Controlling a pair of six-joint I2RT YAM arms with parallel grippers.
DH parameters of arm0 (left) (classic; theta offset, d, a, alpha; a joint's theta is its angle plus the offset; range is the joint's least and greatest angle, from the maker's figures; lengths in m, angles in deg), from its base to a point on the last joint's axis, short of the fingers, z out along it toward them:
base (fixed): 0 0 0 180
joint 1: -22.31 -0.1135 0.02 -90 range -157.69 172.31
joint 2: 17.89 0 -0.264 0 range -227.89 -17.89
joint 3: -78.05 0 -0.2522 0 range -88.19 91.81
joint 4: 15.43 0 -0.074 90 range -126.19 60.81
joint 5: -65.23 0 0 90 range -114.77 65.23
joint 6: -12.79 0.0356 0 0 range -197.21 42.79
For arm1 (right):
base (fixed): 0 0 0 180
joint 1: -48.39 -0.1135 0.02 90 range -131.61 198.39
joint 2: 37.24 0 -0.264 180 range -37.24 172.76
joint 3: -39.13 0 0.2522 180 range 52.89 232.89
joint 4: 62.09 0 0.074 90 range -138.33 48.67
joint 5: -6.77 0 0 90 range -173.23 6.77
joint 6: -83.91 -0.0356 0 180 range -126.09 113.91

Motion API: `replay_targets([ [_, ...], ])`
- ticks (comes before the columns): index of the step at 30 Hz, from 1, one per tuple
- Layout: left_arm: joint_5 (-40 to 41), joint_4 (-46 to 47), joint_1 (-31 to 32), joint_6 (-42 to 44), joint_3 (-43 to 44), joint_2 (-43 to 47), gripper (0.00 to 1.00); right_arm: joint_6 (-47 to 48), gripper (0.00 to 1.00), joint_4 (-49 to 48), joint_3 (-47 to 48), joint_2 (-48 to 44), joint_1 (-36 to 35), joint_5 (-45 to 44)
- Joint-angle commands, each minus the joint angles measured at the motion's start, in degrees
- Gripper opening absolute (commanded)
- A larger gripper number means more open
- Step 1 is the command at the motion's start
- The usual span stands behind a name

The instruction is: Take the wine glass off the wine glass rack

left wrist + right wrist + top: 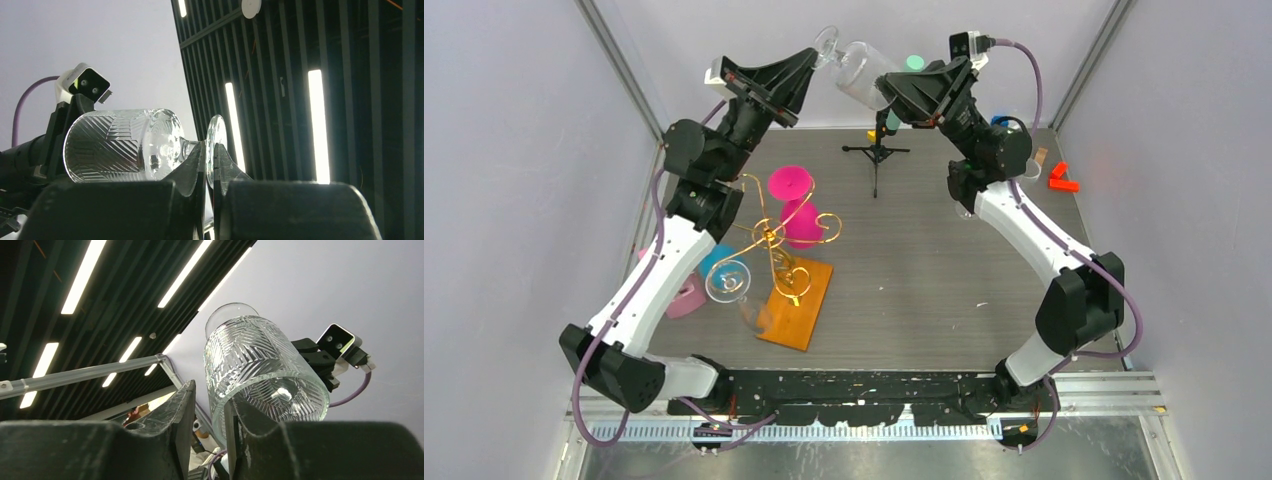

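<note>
A clear cut-pattern wine glass (859,72) is held high in the air at the back, lying on its side between both arms. My left gripper (816,55) is shut on its round foot (216,137); the bowl (120,145) points away toward the right arm. My right gripper (890,95) is open at the bowl's rim (260,365): one finger (242,417) is inside the bowl, the other (181,407) stands outside with a gap to the glass wall. The gold wire wine glass rack (774,240) stands on its orange base (796,302) below the left arm.
The rack still carries a clear glass (727,281) and a pink glass (792,185). Pink and teal items (686,297) lie beside the left arm. A black tripod (877,150) stands at the back centre. A red object (1061,178) lies far right.
</note>
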Motion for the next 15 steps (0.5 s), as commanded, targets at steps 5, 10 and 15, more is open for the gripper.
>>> replay_targets([
  [5, 4.5, -2.0, 0.3, 5.0, -0.8, 3.5, 0.17, -0.4, 0.03, -4.7, 4.0, -2.0, -1.5, 0.1],
  [10, 6.8, -4.9, 0.3, 11.8, -1.3, 6.2, 0.55, 7.9, 0.00, 5.3, 2.4, -6.2, -1.5, -0.1],
  [15, 7.7, -8.4, 0.3, 22.6, -1.8, 9.4, 0.83, 20.2, 0.00, 20.9, 0.5, -12.7, -1.5, -0.9],
])
